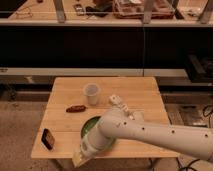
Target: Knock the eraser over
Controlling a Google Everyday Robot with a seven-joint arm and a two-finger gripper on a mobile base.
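The pincer (80,158) hangs at the front edge of the bench (140,90), near the eraser (48,138); open or closed, I cannot tell. Too hard a sweep might fling the eraser off.

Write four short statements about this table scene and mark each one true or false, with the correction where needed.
1. The eraser sits near the front left corner of the table in the picture. True.
2. The claw touches the eraser. False: it is at the table's front edge, apart from the eraser, to its right in the picture.
3. The arm covers part of the bowl. True.
4. The cup stands inside the bowl. False: it stands on the table behind the bowl.
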